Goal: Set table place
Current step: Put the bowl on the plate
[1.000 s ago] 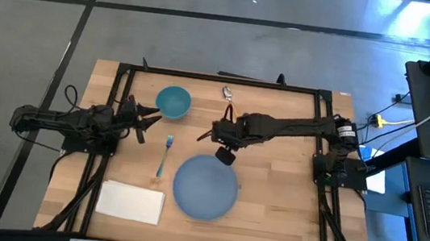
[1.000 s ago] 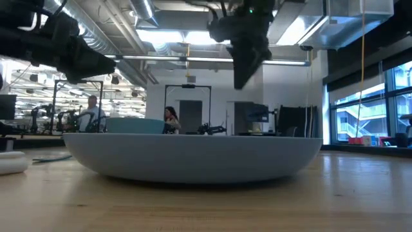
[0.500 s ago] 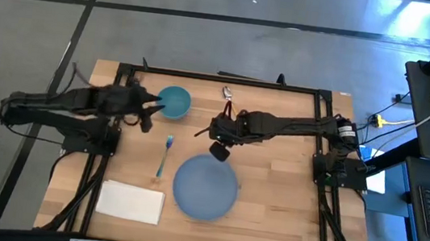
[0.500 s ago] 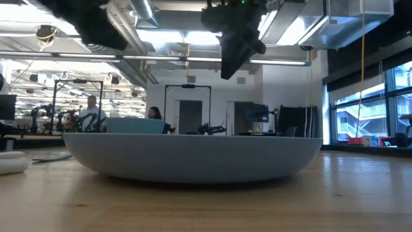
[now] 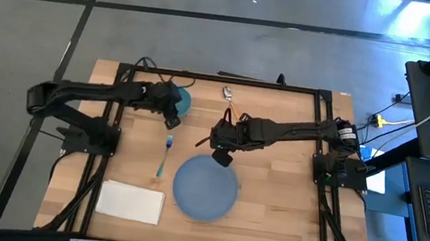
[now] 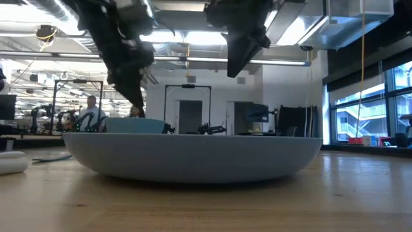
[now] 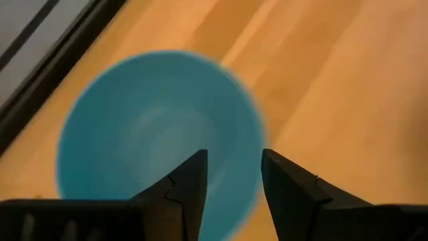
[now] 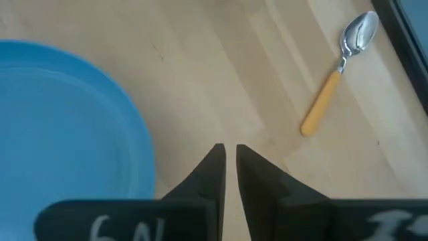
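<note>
On the table (image 5: 273,184) lie one plate (image 5: 205,187), one bowl (image 5: 184,100), one fork (image 5: 166,154), one napkin (image 5: 130,202) and, partly hidden, apparently one spoon (image 8: 338,72).

Low view: the blue plate (image 6: 193,154) sits flat on the table (image 6: 257,200), filling the middle of the frame. My left gripper (image 6: 132,90) hangs above the bowl, tilted, tips near the rim line. My right gripper (image 6: 237,61) hangs higher, above the plate's far rim, well clear of it. A white object (image 6: 13,162) lies at the left edge. A person (image 6: 92,111) shows in the room behind.
</note>
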Robot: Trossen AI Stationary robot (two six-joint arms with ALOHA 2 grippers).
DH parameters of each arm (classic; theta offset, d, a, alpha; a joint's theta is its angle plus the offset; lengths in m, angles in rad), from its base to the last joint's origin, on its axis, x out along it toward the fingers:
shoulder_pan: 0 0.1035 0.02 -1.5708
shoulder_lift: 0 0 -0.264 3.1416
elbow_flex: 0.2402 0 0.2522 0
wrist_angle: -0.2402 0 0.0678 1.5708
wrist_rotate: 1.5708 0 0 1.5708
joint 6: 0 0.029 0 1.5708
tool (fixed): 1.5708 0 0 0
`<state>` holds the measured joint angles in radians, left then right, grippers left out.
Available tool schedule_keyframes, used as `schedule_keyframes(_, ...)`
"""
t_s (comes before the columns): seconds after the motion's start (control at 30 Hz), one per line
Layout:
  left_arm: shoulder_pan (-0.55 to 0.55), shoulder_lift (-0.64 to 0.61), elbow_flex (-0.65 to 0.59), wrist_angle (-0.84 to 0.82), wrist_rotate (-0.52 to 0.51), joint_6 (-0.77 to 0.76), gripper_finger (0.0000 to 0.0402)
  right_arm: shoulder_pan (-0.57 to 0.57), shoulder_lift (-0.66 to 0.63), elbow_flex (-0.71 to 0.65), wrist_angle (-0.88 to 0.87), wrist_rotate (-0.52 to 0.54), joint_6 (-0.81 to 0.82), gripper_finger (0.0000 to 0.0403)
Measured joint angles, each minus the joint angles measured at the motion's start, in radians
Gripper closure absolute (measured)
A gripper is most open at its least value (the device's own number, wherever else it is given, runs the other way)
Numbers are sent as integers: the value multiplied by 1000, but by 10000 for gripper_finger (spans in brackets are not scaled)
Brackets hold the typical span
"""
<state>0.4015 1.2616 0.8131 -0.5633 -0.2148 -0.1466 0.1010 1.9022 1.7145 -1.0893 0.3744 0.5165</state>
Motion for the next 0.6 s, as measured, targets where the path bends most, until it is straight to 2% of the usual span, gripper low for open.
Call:
schedule_keyframes(0.07, 35, 30, 9, 24, 1, 19, 266, 10, 0, 0, 0, 2, 1, 361)
schedule_keyframes(0.13, 59, 49, 9, 50, 47, 21, 266, 20, 0, 0, 1, 3, 3, 361)
schedule_keyframes(0.2, 79, 56, 9, 71, 114, 22, 266, 31, 0, 0, 5, 34, 3, 361)
schedule_keyframes(0.3, 92, 56, 9, 92, 164, 20, 266, 44, 0, 0, 4, 100, 2, 361)
schedule_keyframes(0.6, 80, 56, 9, 101, 206, -22, 266, 51, 0, 0, 0, 115, 3, 361)
